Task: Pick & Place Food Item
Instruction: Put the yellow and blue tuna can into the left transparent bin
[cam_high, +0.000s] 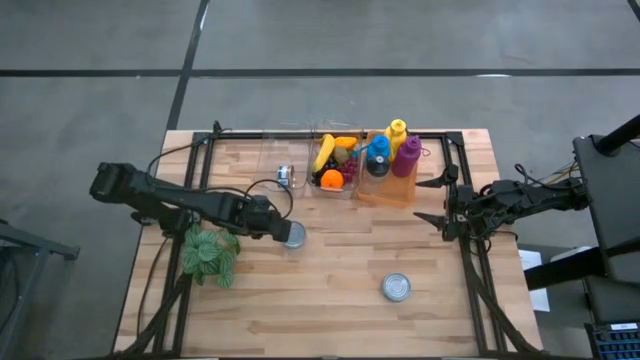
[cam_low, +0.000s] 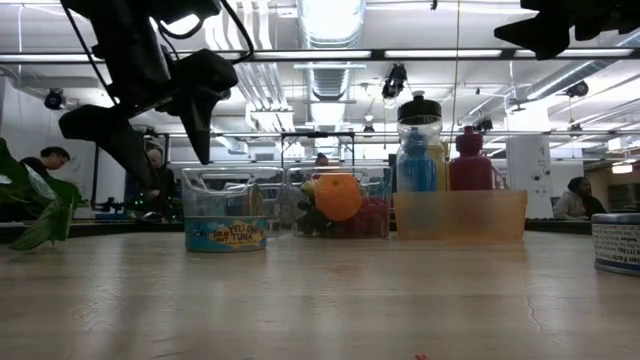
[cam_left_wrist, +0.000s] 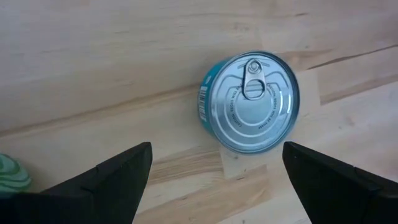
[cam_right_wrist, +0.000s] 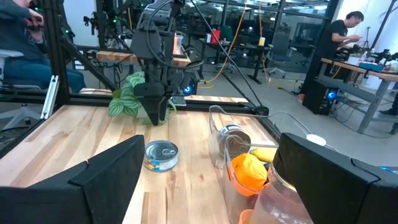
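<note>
left claw (cam_high: 284, 233) hangs spread wide above the table (cam_high: 330, 300), released, nothing between its two fingers (cam_left_wrist: 118, 180). just under and slightly ahead of it sits the tuna can (cam_high: 294, 235), standing on its base with the flat lid facing straight up, so its axis runs vertical. the lid's pull tab (cam_left_wrist: 253, 79) is visible in the left wrist view, and the barcode on the can's side wall shows there too. the can sits ahead of the fingertips, not between them, and does not touch them. in the low view the can (cam_low: 226, 235) rests on the wood with its blue label facing the camera, while the claw (cam_low: 150, 140) hovers above and a little to one side.

the can lies near the table's middle, in front of the clear bins (cam_high: 335, 165) holding fruit and bottles, and beside the plant (cam_high: 210, 255). a second can (cam_high: 397, 288) sits well apart toward the near edge.

right claw (cam_high: 432, 200) waits at the table's right side, also open and empty.
</note>
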